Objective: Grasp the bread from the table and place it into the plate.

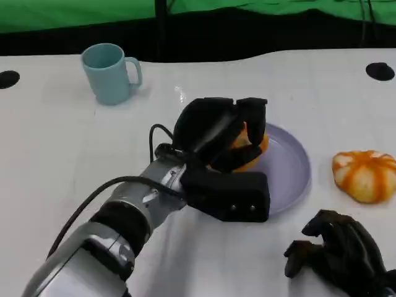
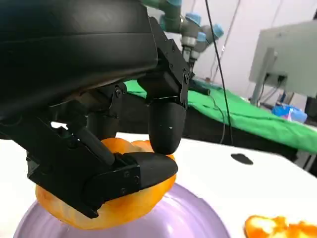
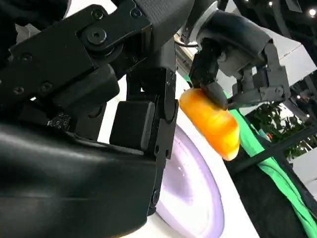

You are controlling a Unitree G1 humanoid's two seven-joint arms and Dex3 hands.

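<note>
My left hand (image 1: pixel 219 133) grips an orange-yellow bread roll (image 1: pixel 253 148) over the near-left part of the lavender plate (image 1: pixel 291 167). In the left wrist view black fingers (image 2: pixel 119 178) wrap across the bread (image 2: pixel 124 208), whose underside lies on or just above the plate (image 2: pixel 188 218); I cannot tell if it touches. The right wrist view shows the bread (image 3: pixel 210 121) held by the left hand (image 3: pixel 237 54) above the plate (image 3: pixel 193 193). My right hand (image 1: pixel 337 247) hovers over the table at the lower right, holding nothing, fingers loosely apart.
A second orange-and-white bread (image 1: pixel 365 175) lies on the table right of the plate. A light blue mug (image 1: pixel 110 73) stands at the back left. Black round holes (image 1: pixel 379 71) mark the white table's far corners. A green cloth runs behind the table.
</note>
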